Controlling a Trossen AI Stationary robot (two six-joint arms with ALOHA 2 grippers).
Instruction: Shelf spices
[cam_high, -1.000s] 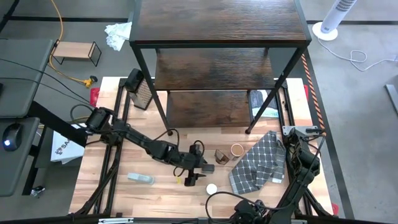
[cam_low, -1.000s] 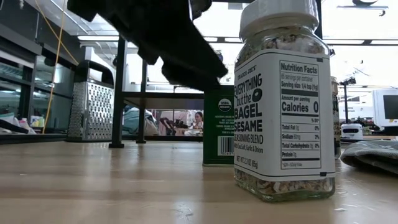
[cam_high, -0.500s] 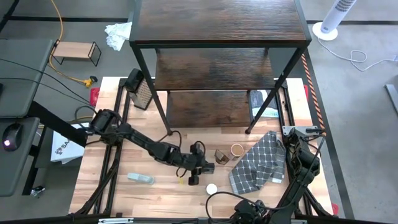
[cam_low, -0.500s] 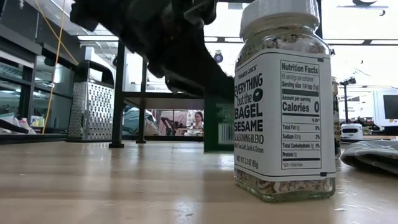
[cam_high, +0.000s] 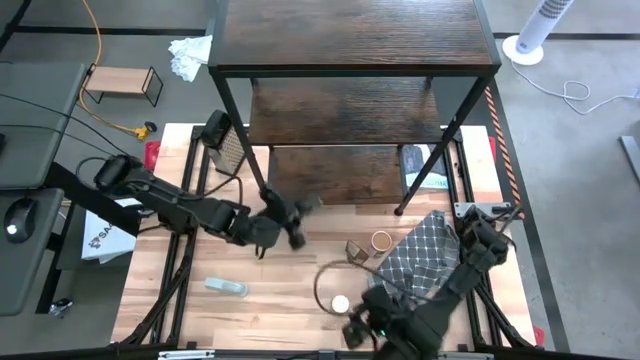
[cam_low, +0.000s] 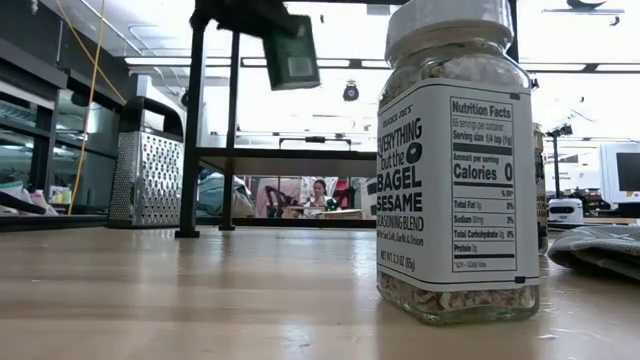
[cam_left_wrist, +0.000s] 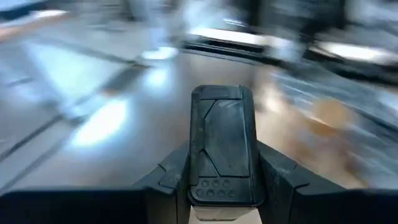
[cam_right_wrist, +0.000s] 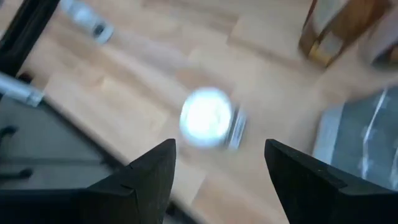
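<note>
— Over the tabletop, from above: what has changed in the last second?
— The left gripper (cam_high: 291, 224) has left the middle of the tabletop (cam_high: 270, 300) and swung far, up to the front edge of the shelf (cam_high: 350, 40). That arm now stretches high from the left, and its forearm points at the lowest board.
— And the right arm?
— It has come in from the right. The right gripper (cam_high: 358, 323) hangs near the white-capped jar (cam_high: 341, 303) at the near edge.
— From tabletop height?
— The dark green tin (cam_low: 291, 55), which stood behind that jar (cam_low: 455, 160), is now hoisted high and tilted.
— So the pick is done?
— I judge so; placing it on a board is what remains.
— Left wrist camera?
— Its fingers (cam_left_wrist: 168, 180) are clamped on the tin (cam_left_wrist: 222, 146), which is upright between them.
— Right wrist camera?
— Its fingers (cam_right_wrist: 149, 180) stand apart and empty. They look down on the white cap (cam_right_wrist: 206, 116), so that jar seems next.
</note>
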